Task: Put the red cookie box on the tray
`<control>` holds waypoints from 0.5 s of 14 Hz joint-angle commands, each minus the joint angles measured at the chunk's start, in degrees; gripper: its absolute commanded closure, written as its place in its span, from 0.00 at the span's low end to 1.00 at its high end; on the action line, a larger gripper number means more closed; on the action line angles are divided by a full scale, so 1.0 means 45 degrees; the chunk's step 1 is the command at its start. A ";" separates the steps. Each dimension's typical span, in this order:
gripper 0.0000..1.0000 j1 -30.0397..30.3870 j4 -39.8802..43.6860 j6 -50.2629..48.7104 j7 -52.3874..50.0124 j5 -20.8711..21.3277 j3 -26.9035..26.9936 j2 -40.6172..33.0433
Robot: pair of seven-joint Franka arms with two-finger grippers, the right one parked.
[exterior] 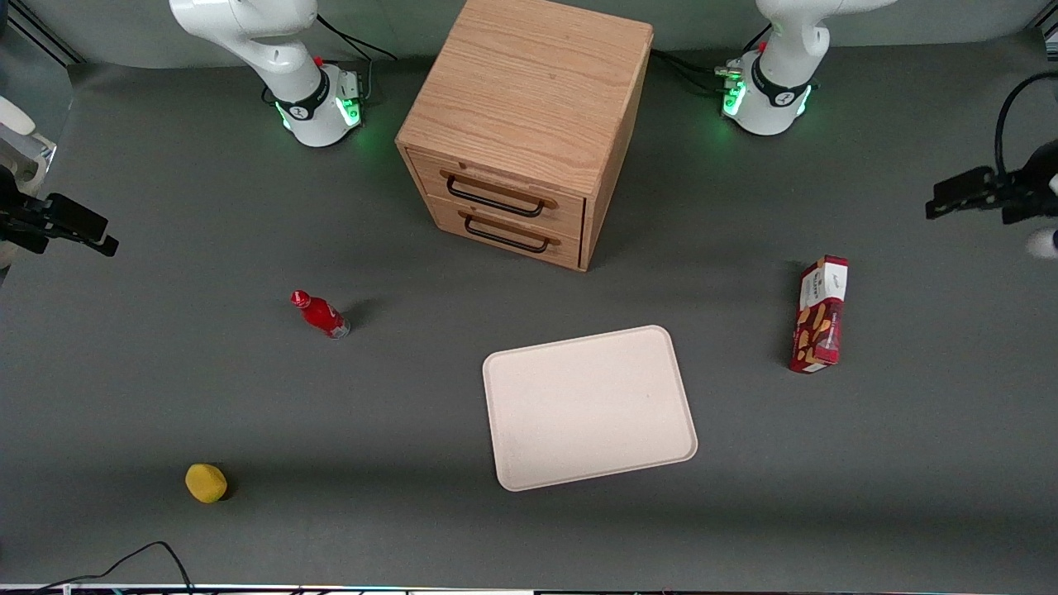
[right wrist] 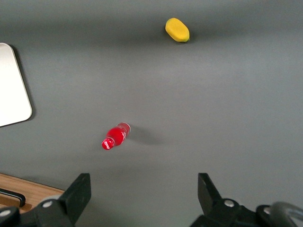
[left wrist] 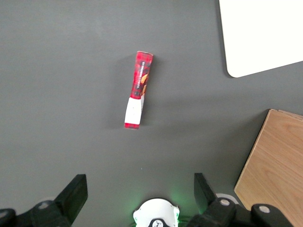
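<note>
The red cookie box (exterior: 820, 315) stands on its long narrow side on the grey table, toward the working arm's end, with its white label end farther from the front camera. The wrist camera looks down on the cookie box (left wrist: 138, 90) from high above. The cream-white tray (exterior: 588, 406) lies flat and bare beside the box, nearer the table's middle; one rounded corner of the tray (left wrist: 258, 38) shows in the wrist view. My left gripper (exterior: 959, 198) hovers high above the table, farther from the front camera than the box. The left gripper (left wrist: 139, 196) is open with nothing between its fingers.
A wooden two-drawer cabinet (exterior: 522, 132) stands at mid-table, farther back than the tray. A small red bottle (exterior: 321, 315) and a yellow lemon-like object (exterior: 206, 483) lie toward the parked arm's end. The working arm's base (exterior: 769, 91) is near the back edge.
</note>
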 commanded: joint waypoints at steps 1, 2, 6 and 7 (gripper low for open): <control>0.00 -0.0137 0.0617 -0.0508 -0.0157 0.0472 -0.0025 0.0285; 0.00 -0.0137 0.0734 -0.0529 -0.0001 0.0416 0.0071 0.0303; 0.00 -0.0156 -0.0585 0.0304 0.0524 0.0532 0.0091 0.0712; 0.00 -0.0156 -0.1579 0.1239 0.1185 0.0513 0.0130 0.0810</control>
